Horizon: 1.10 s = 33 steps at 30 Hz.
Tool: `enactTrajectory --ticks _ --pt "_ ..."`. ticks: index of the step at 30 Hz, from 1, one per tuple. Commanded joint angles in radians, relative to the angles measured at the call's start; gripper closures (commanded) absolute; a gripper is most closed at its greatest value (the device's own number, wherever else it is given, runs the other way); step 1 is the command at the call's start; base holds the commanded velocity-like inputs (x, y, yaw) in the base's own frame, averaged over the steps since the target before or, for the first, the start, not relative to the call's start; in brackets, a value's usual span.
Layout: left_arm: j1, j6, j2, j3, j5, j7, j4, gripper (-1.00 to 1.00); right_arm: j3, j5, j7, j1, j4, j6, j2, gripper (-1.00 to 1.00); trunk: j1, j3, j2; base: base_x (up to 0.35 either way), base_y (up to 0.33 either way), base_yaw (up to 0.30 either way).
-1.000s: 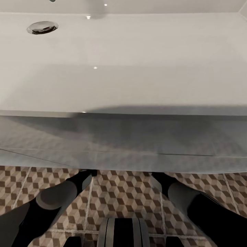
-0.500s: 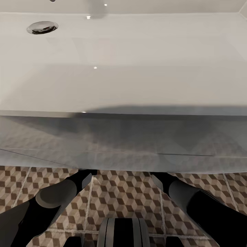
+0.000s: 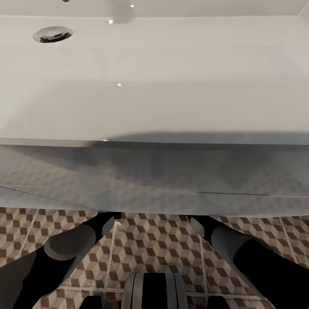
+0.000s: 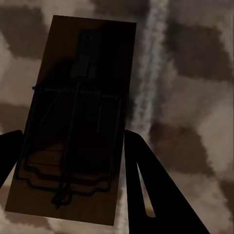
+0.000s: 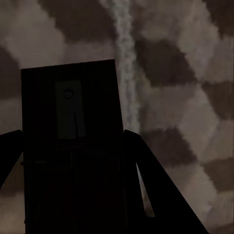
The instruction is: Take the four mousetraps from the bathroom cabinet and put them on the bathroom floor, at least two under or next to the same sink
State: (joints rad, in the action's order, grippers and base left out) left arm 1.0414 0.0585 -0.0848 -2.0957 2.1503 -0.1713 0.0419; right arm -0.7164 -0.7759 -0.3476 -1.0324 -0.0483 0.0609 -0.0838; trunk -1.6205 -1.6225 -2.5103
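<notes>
Dark brown wood with thin black wire on top: a mousetrap [image 4: 78,122] sits between the two black fingers [image 4: 156,195] of the left gripper [image 4: 73,161], seen from the left wrist camera. The fingers stand at either long edge of the plate, close against it, but whether they are pressing it or have let go cannot be told. Behind it lies the bathroom floor [image 4: 195,97], blurred cube-pattern tiles in brown and beige with a pale grout line running past the trap toward one o'clock. The second mousetrap [image 5: 73,146] shows in the right wrist camera as a darker, shadowed rectangle with a small pale metal tab near its far end, framed the same way by the right gripper [image 5: 73,170], whose fingers flank its sides; again the grip itself cannot be judged. A grout line passes beside it at twelve o'clock. From the head camera, a broad white sink [image 3: 154,86] spreads across the upper half, its round chrome drain [image 3: 53,34] at ten o'clock. Under its grey shadowed front edge both dark arms reach forward, the left arm [image 3: 64,253] at seven o'clock, the right arm [image 3: 249,257] at five o'clock, above the patterned tiles.
</notes>
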Motion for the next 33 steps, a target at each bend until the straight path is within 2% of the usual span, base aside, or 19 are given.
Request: enactTrajectory --ticks 1,18,33 --pt "0.000 0.006 0.000 -0.009 0.002 -0.006 0.002 1.00 0.002 -0.011 -0.002 -0.031 -0.005 0.002 0.001 1.00 0.000 0.000 0.000 0.000 0.000 0.000" --pt "0.000 0.002 0.005 -0.009 0.003 -0.007 0.004 1.00 0.000 -0.007 0.004 -0.029 -0.013 -0.066 -0.003 1.00 0.000 -0.004 0.000 0.000 0.000 0.000" --pt "0.000 0.007 0.005 -0.009 0.003 -0.006 0.003 1.00 0.000 -0.006 0.004 -0.029 -0.015 -0.073 -0.004 1.00 0.000 -0.019 0.000 0.000 0.000 0.000"
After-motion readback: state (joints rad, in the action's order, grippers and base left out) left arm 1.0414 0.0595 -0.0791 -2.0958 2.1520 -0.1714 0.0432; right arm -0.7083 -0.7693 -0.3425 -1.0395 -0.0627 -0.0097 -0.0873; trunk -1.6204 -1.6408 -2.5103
